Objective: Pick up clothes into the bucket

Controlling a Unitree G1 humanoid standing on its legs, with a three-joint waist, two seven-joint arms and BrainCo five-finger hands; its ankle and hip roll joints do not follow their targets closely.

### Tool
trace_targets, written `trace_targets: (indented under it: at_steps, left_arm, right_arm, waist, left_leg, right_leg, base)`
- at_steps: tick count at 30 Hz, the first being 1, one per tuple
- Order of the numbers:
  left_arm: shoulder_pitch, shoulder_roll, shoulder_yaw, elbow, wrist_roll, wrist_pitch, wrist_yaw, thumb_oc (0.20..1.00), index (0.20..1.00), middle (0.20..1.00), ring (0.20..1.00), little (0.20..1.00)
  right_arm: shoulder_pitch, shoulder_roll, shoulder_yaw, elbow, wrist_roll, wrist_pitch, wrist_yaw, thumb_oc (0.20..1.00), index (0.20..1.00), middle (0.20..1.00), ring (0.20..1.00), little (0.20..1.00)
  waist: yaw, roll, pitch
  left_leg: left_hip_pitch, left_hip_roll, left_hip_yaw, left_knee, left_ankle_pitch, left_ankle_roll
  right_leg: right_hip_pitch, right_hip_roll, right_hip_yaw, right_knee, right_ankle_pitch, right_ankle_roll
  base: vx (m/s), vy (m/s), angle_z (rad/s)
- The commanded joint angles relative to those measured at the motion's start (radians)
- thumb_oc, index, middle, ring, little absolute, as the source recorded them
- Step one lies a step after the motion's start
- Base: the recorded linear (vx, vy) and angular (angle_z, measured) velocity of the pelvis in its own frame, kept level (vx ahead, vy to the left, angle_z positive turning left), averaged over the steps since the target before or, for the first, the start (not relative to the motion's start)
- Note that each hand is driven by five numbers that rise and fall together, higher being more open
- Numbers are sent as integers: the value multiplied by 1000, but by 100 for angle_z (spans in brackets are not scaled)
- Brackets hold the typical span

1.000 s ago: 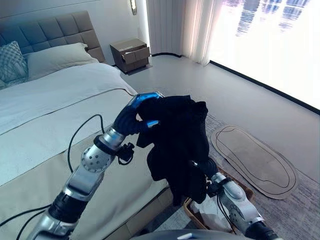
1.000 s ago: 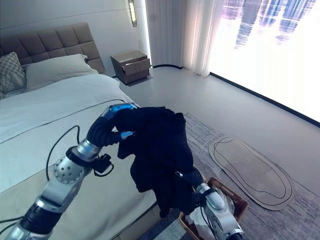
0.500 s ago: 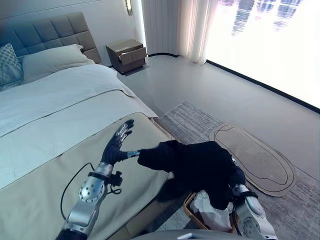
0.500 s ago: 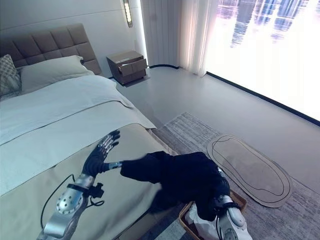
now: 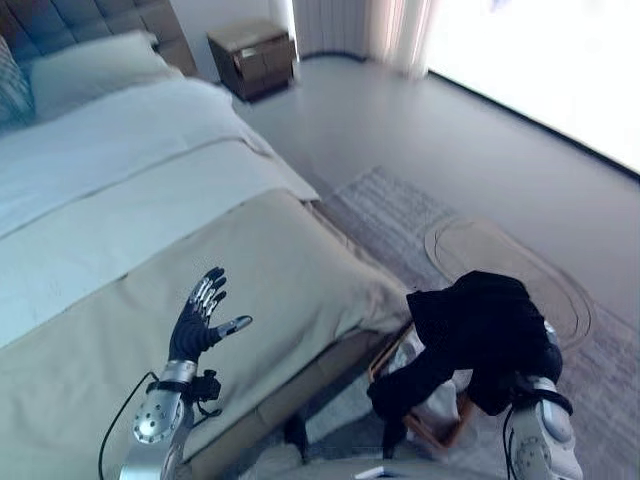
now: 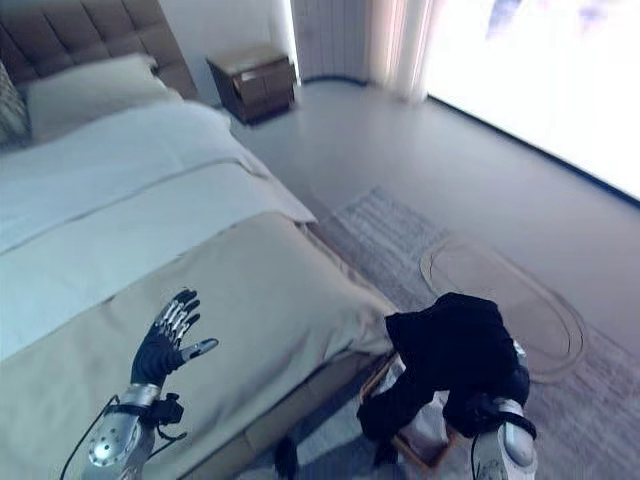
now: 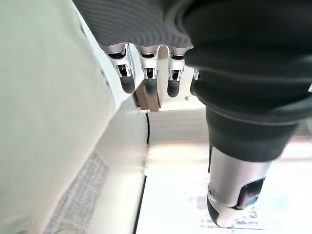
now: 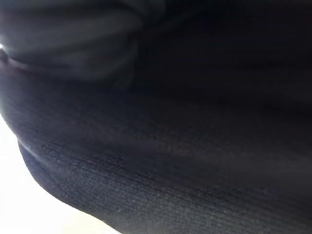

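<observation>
A black garment (image 5: 480,325) hangs in a bunch over the end of my right arm (image 5: 537,440), above a brown wicker basket (image 5: 446,441) on the rug beside the bed. One dark end of it droops down toward the basket's near rim. White cloth (image 5: 440,398) lies inside the basket. The right wrist view looks straight onto the black fabric (image 8: 195,146), which covers the hand. My left hand (image 5: 198,318) is raised above the beige bedspread, open and holding nothing; its straight fingers (image 7: 146,83) show in the left wrist view.
The bed (image 5: 150,230) takes up the left half, its corner close to the basket. A grey rug (image 5: 385,205) and an oval mat (image 5: 500,255) lie on the floor to the right. A wooden nightstand (image 5: 250,45) stands at the far wall.
My left hand has let go of the garment and stays open over the bed. The right arm has swung the garment right, off the bed and over the basket. The camera has tilted down.
</observation>
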Motion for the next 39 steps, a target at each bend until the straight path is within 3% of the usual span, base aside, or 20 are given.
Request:
trace_targets:
  at_steps: [1, 5, 12, 21, 28, 29, 33, 39]
  left_arm:
    - [-18, 47, 86, -84, -20, -102, 73, 1000, 1000, 1000, 1000, 1000]
    - [-28, 30, 124, -133, -15, -136, 139, 1000, 1000, 1000, 1000, 1000]
    - [-70, 11, 129, -191, -4, -166, 211, 1000, 1000, 1000, 1000, 1000]
    - [-105, 28, 93, -218, 4, -178, 237, 1000, 1000, 1000, 1000, 1000]
    - [-118, 25, 80, -246, -3, -189, 277, 1000, 1000, 1000, 1000, 1000]
    - [-123, 25, 71, -258, 2, -194, 287, 1000, 1000, 1000, 1000, 1000]
    - [-145, 32, 45, -282, 13, -210, 315, 1000, 1000, 1000, 1000, 1000]
    - [-193, 47, -3, -307, 24, -223, 363, 1000, 1000, 1000, 1000, 1000]
  right_arm:
    - [-92, -6, -62, -100, 56, -153, -38, 200, 200, 200, 200, 200]
    - [-131, -3, -128, -112, 94, -219, -84, 200, 200, 200, 200, 200]
    - [-163, -44, -131, -107, 23, -247, -173, 200, 200, 200, 200, 200]
    - [-247, -110, -133, -130, -19, -275, -251, 200, 200, 200, 200, 200]
    - [-297, -145, -48, -63, -43, -244, -285, 200, 200, 200, 200, 200]
    - [-313, -147, -5, 1, -68, -220, -298, 200, 200, 200, 200, 200]
    - [-392, -178, 91, 145, -148, -162, -331, 200, 200, 200, 200, 200]
    - [-562, -216, 193, 346, -151, -112, -349, 200, 200, 200, 200, 200]
  waist:
    - [-29, -36, 21]
    - [-39, -25, 27]
    - [-40, -20, 15]
    - [-36, -25, 2]
    - [-20, -22, 42]
    - [-12, -16, 49]
    - [5, -1, 62]
    - [28, 21, 77]
  left_leg:
    - [-98, 23, -28, 136, -51, 16]
    - [-243, 23, -23, 227, -73, 23]
    - [-457, 27, -22, 362, -109, 23]
    - [-551, 27, -17, 382, -106, 27]
    - [-721, 21, -15, 523, -134, 35]
    - [-763, 22, -21, 580, -177, 32]
    - [-869, 17, -22, 674, -196, 37]
    - [-1000, 1, -14, 783, -216, 45]
  right_leg:
    - [-36, -90, 54, 85, 11, 69]
    - [-191, -93, 86, 177, -9, 58]
    - [-417, -99, 121, 313, -38, 48]
    - [-527, -105, 134, 337, -24, 51]
    - [-691, -109, 171, 461, -39, 43]
    - [-737, -110, 186, 523, -78, 48]
    - [-842, -114, 202, 618, -103, 36]
    - [-978, -116, 235, 725, -126, 23]
  base:
    - [-120, 26, 5]
    - [-155, 27, -4]
    - [-101, 11, -8]
    - [-41, 22, -3]
    - [-72, 20, 0]
    - [0, 0, 0]
    - [-33, 33, -1]
    - [-19, 34, 0]
